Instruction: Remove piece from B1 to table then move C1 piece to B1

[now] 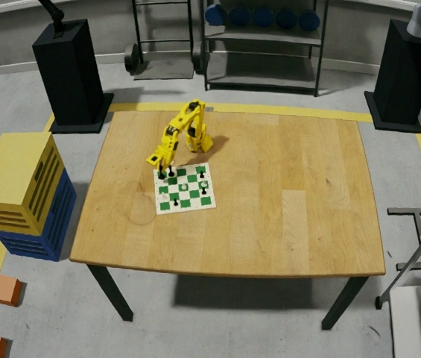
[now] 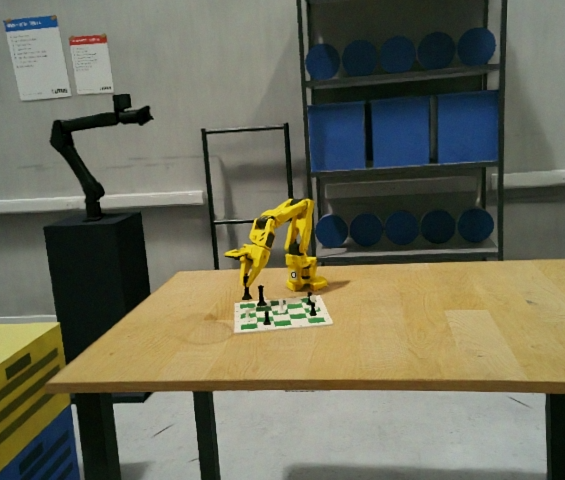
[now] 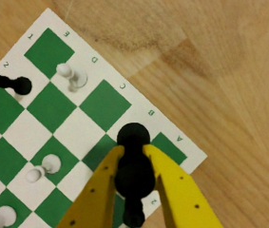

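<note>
My gripper (image 1: 161,169) (image 2: 245,281) (image 3: 133,149) is shut on a black chess piece (image 1: 161,175) (image 2: 245,293) (image 3: 134,178) and holds it upright. It hangs low over the corner of the green and white board (image 1: 185,209) (image 2: 292,324) (image 3: 105,104) near the arm's base. In the wrist view the piece's foot lies over the white square B1. I cannot tell whether it touches the board. The green square C1 is bare. A white pawn (image 3: 72,76) stands on D1. Another black piece (image 1: 171,171) (image 2: 261,295) stands close beside the gripper.
A black pawn (image 3: 10,85) (image 1: 175,201) stands in row 2 near the E end. White pawns (image 3: 44,168) (image 3: 1,218) and more black pieces (image 1: 202,174) stand further in. The arm's yellow base (image 1: 199,142) sits behind the board. A faint ring stain (image 1: 141,215) marks the table left of the board.
</note>
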You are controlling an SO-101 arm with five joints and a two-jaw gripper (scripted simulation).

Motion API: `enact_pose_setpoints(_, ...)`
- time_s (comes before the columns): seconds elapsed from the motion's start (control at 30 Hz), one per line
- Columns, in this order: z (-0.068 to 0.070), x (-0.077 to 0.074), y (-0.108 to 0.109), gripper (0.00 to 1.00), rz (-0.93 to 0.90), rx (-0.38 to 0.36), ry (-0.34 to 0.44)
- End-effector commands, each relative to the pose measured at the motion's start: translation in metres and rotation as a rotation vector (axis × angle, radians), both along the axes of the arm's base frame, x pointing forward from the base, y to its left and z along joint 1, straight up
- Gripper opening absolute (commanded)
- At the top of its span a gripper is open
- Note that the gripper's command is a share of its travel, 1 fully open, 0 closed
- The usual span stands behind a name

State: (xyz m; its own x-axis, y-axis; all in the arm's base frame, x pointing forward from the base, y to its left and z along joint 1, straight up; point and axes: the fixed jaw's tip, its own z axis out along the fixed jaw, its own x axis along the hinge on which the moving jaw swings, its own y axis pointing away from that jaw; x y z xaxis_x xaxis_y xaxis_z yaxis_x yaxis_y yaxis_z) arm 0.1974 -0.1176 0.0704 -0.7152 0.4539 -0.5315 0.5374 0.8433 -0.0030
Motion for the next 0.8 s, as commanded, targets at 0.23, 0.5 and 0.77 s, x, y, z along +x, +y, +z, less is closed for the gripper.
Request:
enact_pose_setpoints(0.23,-0.017,-0.001,-0.001,0.0,0.001,0.004,0.012)
enact_pose_setpoints(0.5,-0.02,-0.001,-0.001,0.0,0.001,0.004,0.012)
enact_pose_setpoints(0.77,-0.021,-0.001,-0.001,0.0,0.001,0.004,0.012)
